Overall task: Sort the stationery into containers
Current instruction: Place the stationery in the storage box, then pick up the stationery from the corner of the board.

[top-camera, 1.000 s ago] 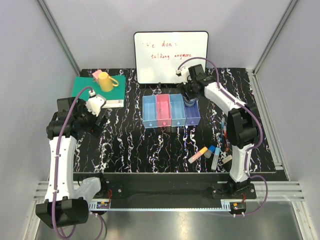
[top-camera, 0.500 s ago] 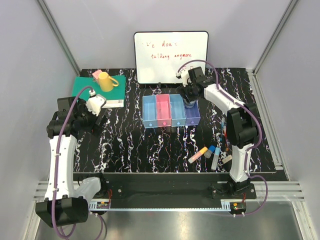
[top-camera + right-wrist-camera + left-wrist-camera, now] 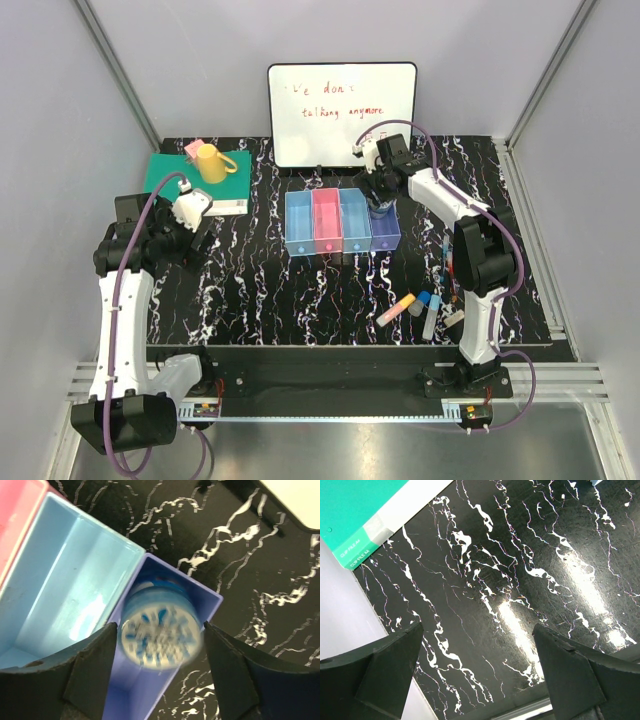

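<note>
Four joined bins stand mid-table: blue (image 3: 298,225), pink-red (image 3: 327,222), blue (image 3: 355,222) and purple (image 3: 386,232). My right gripper (image 3: 378,197) hangs over the far end of the purple bin (image 3: 131,700). It is open, with the round blue-white patterned roll (image 3: 161,630) blurred between the fingers and inside the bin's walls. An orange/pink marker (image 3: 395,310), blue-capped markers (image 3: 428,308), thin pens (image 3: 447,265) and a small tan block (image 3: 455,318) lie at the front right. My left gripper (image 3: 477,626) is open and empty over bare table at the left (image 3: 197,238).
A green book (image 3: 180,175) with a yellow mug (image 3: 210,162) on it lies at the back left; its corner shows in the left wrist view (image 3: 350,510). A whiteboard (image 3: 342,113) stands behind the bins. The light blue bin (image 3: 65,590) adjoins the purple one.
The right gripper has hardly moved over the purple bin. The roll now looks blurred between the spread fingers. The left arm has not moved.
</note>
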Tool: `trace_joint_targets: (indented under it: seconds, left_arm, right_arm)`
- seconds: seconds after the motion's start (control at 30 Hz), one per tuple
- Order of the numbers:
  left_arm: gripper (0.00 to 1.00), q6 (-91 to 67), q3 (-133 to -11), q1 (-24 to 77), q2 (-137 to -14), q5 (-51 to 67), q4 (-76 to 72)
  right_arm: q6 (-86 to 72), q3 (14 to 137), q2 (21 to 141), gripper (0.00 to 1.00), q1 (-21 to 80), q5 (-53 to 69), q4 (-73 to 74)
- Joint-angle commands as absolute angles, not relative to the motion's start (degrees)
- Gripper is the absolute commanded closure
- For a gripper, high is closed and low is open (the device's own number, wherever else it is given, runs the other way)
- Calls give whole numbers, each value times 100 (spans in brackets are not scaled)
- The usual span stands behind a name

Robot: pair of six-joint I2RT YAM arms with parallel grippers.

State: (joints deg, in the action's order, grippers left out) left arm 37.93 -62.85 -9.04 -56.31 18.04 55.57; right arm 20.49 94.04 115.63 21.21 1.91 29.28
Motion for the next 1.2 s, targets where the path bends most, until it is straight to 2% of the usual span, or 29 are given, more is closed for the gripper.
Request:
trace_joint_targets:
  seconds: [0.0,0.13,0.43,0.63,0.83,1.17]
  left_arm:
    - [1,3858,-6442,-879,-5590,1925,5317]
    - [1,3841,-6434,-879,-5572,1925,5326]
    - [1,3858,-6495,-879,-5432,1854,5370]
    - [1,4016,-6478,-879,-5230,1863,5467]
    - [1,4420,-6267,-879,-4975,1942,5519]
    - [1,4728,-6047,-791,-4808,1881,5748]
  right_arm:
    - [2180,9448,11356,19,2057,-176,2593]
    - [2197,9422,11277,10,2074,-220,2566]
    - [2101,9273,10654,9,2074,-782,2496]
    - [1960,8088,9362,9,2074,-862,2881]
    - [2925,6585,8228,9,2074,-344,3690]
    - [3128,5863,7209,13,2065,-9,4939]
